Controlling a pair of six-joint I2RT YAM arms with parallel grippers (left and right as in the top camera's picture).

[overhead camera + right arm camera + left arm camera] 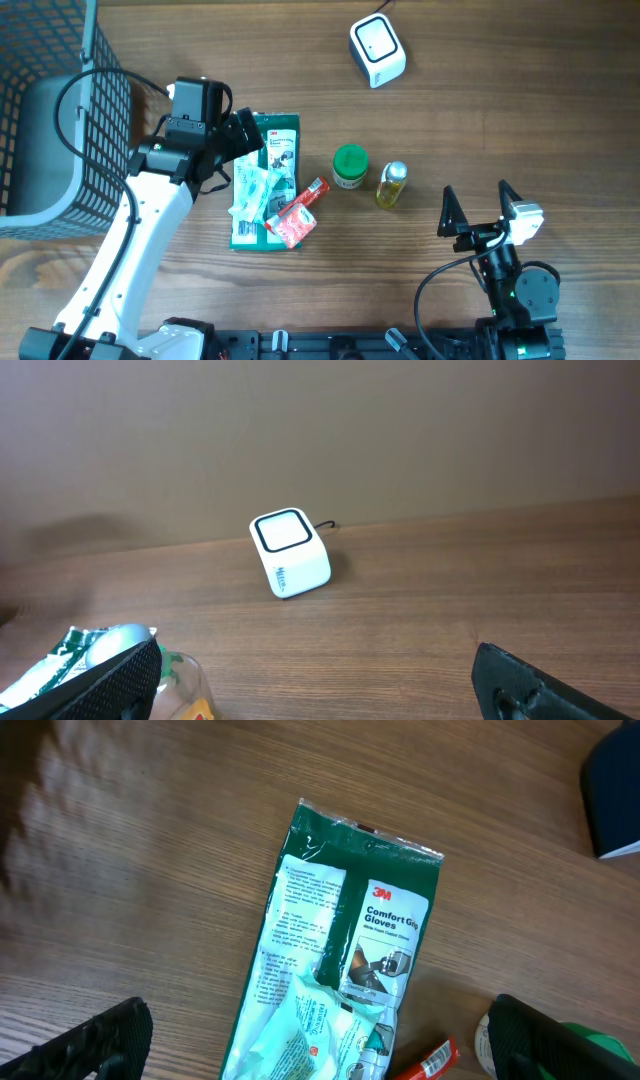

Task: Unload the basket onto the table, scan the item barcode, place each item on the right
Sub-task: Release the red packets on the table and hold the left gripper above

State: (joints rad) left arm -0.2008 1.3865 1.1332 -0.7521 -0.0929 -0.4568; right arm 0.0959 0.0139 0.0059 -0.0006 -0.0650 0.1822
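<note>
Overhead — your left gripper (247,143) hovers, jaws spread wide, over the glove packet (268,185), which lies flat on the table (500,100); your right gripper (478,207) gapes, empty. Left wrist: the packet lies between the fingers (100,1040), apparently untouched. Right wrist — the white scanner (290,552) sits well ahead.

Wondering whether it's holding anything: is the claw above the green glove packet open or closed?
Open. The left gripper has its fingers spread wide at the wrist view's corners, and the glove packet lies flat beneath, ungripped.
</note>
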